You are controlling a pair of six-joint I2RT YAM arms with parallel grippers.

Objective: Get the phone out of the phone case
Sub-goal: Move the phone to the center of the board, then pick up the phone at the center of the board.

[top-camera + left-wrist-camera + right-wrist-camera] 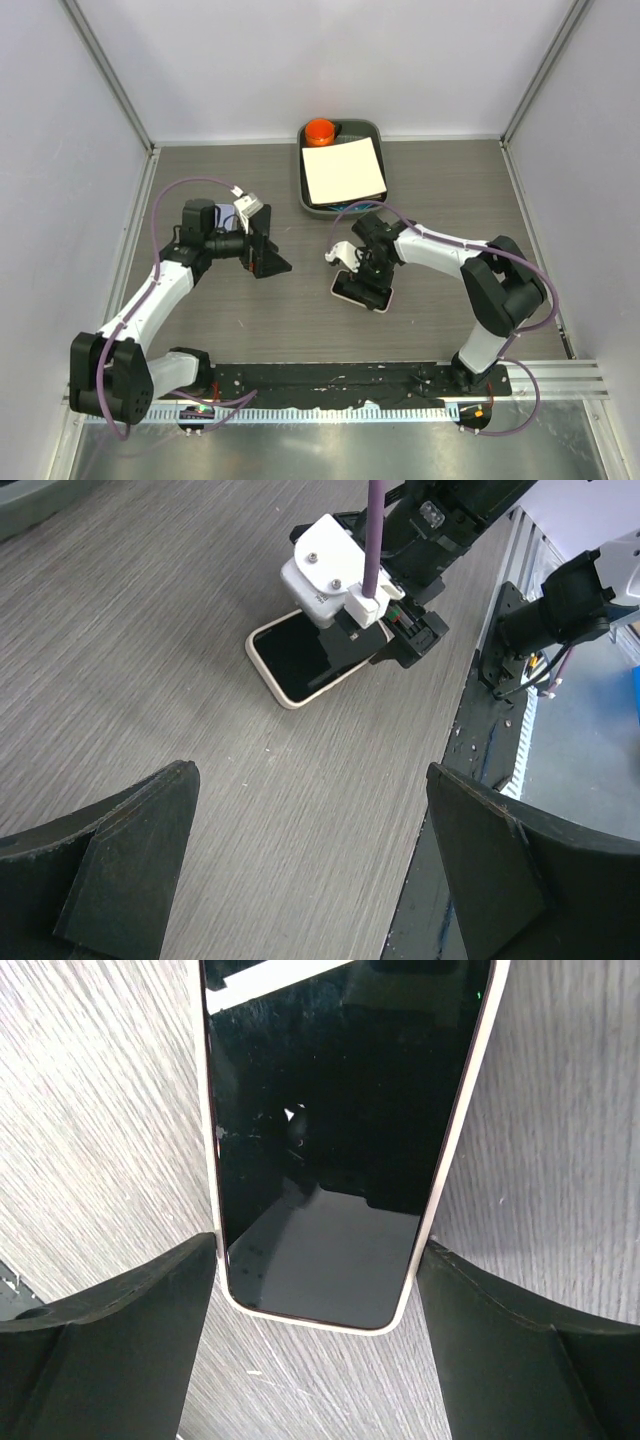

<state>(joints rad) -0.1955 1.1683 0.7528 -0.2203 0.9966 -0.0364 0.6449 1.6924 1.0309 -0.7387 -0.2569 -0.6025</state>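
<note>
Task thing: a black-screened phone (340,1130) in a cream, round-cornered case (212,1160), lying flat and screen up on the grey wood-grain tabletop (250,330), right of centre.
Right claw (315,1260): directly above one end of the phone, jaws spread to about the case's width. One finger stands at each long edge. I cannot tell whether the pads press on the case.
Long axis: in the right wrist view it runs straight away from the claw, crosswise to the line between the fingers, so a closing move would pinch the short width.
Left claw (310,780): jaws wide and holding nothing, well apart from the phone on the left, facing it.
Nearer arm: the right, clearly.
Container: a dark grey tray (303,185) at the far edge holds a white square sheet or pad (343,170) and an orange round object (321,131) in its far corner.
Step, as I judge it: the phone sits fully in its case, so removal is not yet done.
</note>
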